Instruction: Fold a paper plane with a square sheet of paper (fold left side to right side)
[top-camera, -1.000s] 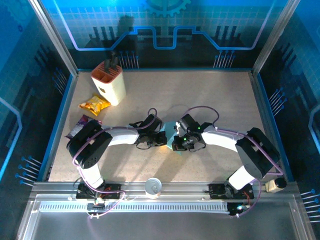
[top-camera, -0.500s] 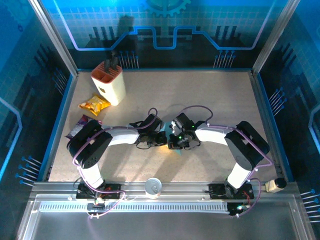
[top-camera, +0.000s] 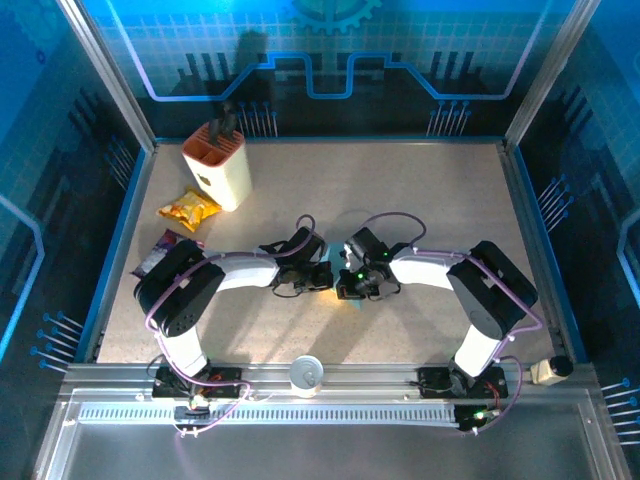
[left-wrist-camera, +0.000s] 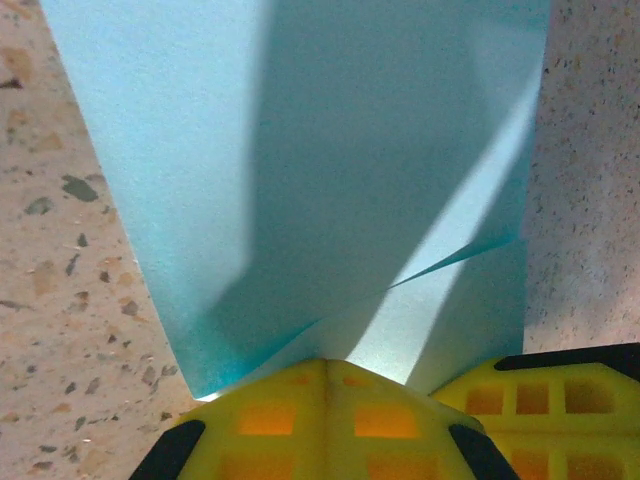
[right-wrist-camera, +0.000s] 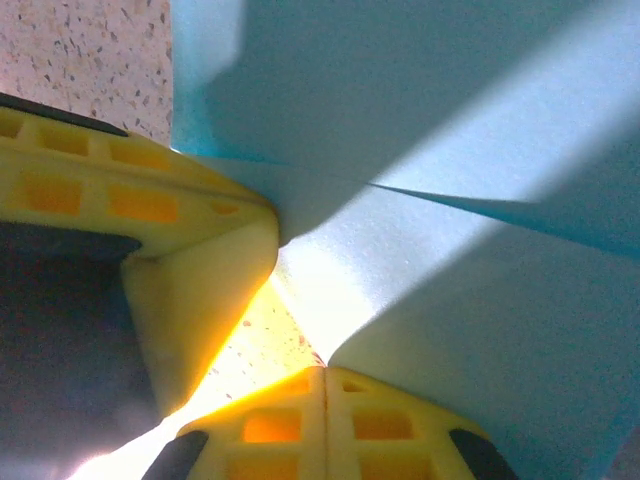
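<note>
- Top external: the left gripper (top-camera: 322, 278) and right gripper (top-camera: 350, 286) are set tip to tip at the middle of the table (top-camera: 420, 200), just beside each other.
- Left wrist: the left jaws are pressed flat together with nothing seen between them. The tips are parked at the near edge of the square sheet of paper (left-wrist-camera: 300, 150).
- The sheet is laid flat and runs straight ahead of the tips. A lifted flap edge slants from just ahead of them up to the right.
- Right wrist: the right jaws are closed on the edge of the paper. The paper is spread ahead and to the right, and the tips are at its edge.
- Neither arm is judged nearer, since the sheet is reached equally from both sides. A press or crease along the flap line looks like the step in hand.
- Versus a second ago: the left arm is unchanged. The right gripper has been brought leftward, and the strip of paper then seen between the grippers is now narrower.
</note>
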